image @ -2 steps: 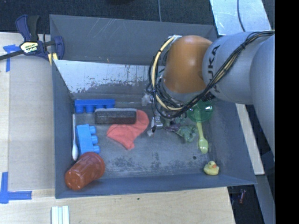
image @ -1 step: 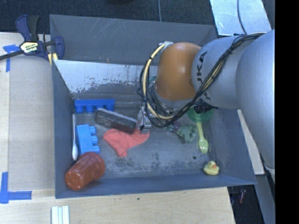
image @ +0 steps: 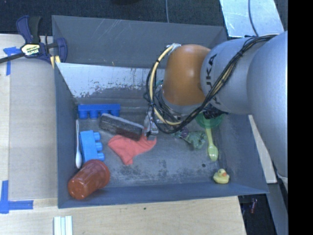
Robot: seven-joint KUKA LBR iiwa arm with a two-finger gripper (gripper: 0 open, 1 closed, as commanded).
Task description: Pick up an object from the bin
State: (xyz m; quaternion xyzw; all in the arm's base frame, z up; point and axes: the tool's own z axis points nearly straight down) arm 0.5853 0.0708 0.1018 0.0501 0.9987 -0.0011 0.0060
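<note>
Hangs with gripper (image: pixel 150 127) at the red cloth's (image: pixel 128 148) upper-right tip, dark brush (image: pixel 120 125) just above that cloth. Cannot tell whether clenched or released.

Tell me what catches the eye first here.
The grey arm with its orange cover looms in from the right, its gripper low mid-bin by a crumpled red cloth. A blue block lies by the left wall and a yellow duck sits in the near right corner.
</note>
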